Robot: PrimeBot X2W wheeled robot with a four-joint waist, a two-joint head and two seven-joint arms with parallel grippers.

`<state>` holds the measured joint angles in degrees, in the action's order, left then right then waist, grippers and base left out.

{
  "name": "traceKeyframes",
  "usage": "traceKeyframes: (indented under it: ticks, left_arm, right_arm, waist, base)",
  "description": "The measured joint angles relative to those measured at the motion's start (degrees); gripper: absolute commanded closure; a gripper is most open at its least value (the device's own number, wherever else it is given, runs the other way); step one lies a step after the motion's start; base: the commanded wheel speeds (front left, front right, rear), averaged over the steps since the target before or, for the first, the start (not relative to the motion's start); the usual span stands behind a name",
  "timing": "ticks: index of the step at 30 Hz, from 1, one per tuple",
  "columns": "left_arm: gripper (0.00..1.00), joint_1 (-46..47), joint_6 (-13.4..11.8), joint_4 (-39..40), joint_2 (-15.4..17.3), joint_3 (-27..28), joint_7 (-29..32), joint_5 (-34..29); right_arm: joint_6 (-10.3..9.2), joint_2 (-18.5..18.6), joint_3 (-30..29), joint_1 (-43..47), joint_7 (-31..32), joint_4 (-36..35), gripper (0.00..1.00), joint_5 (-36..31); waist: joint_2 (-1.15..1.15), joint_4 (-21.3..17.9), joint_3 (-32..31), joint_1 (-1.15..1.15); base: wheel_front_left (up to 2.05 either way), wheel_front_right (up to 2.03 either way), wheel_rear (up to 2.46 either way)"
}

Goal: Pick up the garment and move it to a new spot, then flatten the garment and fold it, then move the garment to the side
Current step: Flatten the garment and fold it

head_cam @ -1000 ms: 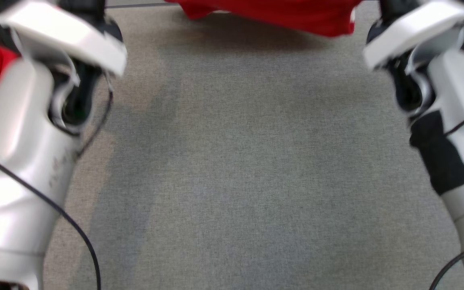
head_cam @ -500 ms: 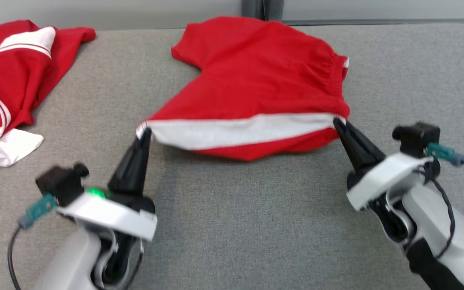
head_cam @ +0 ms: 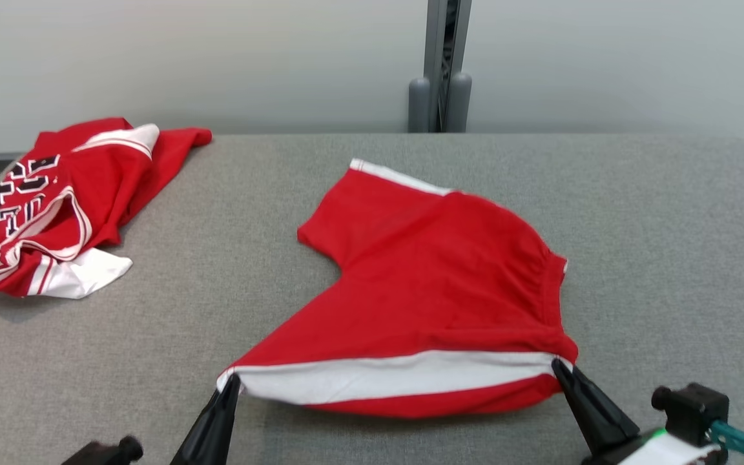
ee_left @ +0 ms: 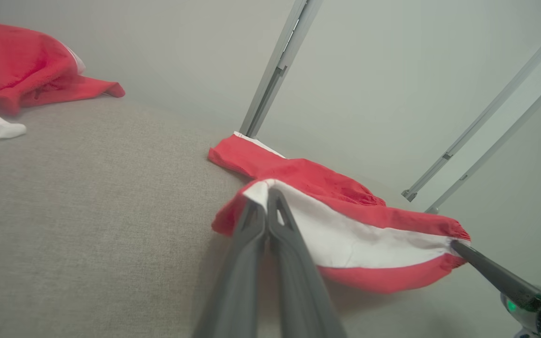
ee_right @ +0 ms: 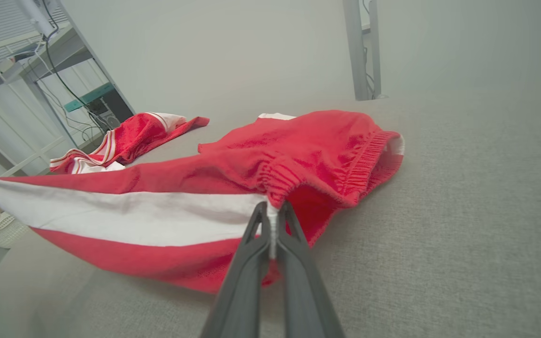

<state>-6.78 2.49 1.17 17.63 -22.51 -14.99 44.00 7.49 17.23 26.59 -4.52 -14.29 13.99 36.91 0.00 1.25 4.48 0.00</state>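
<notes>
left hand (head_cam: 232, 380), right hand (head_cam: 557, 365): each pinching a garment (head_cam: 436, 278) corner | long axis: stretched between them, along worktop (head_cam: 120, 361) near edge

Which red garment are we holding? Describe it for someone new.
On the grey fabric table, look to the near middle, not the far left corner. The red shorts lie there, their near edge lifted by shut jaws at both corners. Unlike the crumpled jersey with black lettering, they are plain red with one broad white stripe.
</notes>
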Motion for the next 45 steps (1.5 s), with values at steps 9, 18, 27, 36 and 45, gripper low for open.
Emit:
traceKeyframes:
  ticks: [9, 18, 27, 36, 45]
  left_arm:
    - [1.00, -10.67, 1.60, 5.93, 1.82, 4.47, -0.01, 0.64]
    - [1.00, -12.98, 2.50, 7.80, 3.58, 5.67, 0.02, 2.25]
    - [1.00, 0.73, 3.85, 1.35, 3.93, 4.15, 2.49, 2.23]
    - [1.00, 23.69, 4.60, -10.92, 5.05, 0.42, 6.48, 1.23]
    - [1.00, 40.05, 4.87, -22.65, 6.03, -5.08, 9.99, 1.44]
  right_arm:
    - [0.00, 0.46, -4.67, 13.98, 8.38, -15.68, 1.00, -2.83]
    - [0.00, -0.79, -5.37, 18.08, 13.58, -21.90, 1.00, -3.83]
    - [0.00, -3.54, -6.15, 12.87, 12.01, -17.81, 1.00, -2.90]
    - [0.00, -9.22, -6.25, 2.66, 6.58, -8.55, 1.00, -1.90]
    - [0.00, -13.33, -5.19, -7.81, 1.79, 0.62, 1.00, -0.58]
  waist:
    - [0.00, -1.92, -3.11, 0.00]
    - [0.00, -3.66, -1.84, 0.00]
    - [0.00, -4.41, -0.22, 0.00]
    - [0.00, -7.06, 6.06, 0.00]
    - [0.00, -11.44, 14.10, 0.00]
  base:
    - [0.00, 0.00, 0.00]
    - [0.00, 0.00, 0.00]
    - [0.00, 0.00, 0.00]
    - [0.00, 0.00, 0.00]
    - [0.00, 0.00, 0.00]
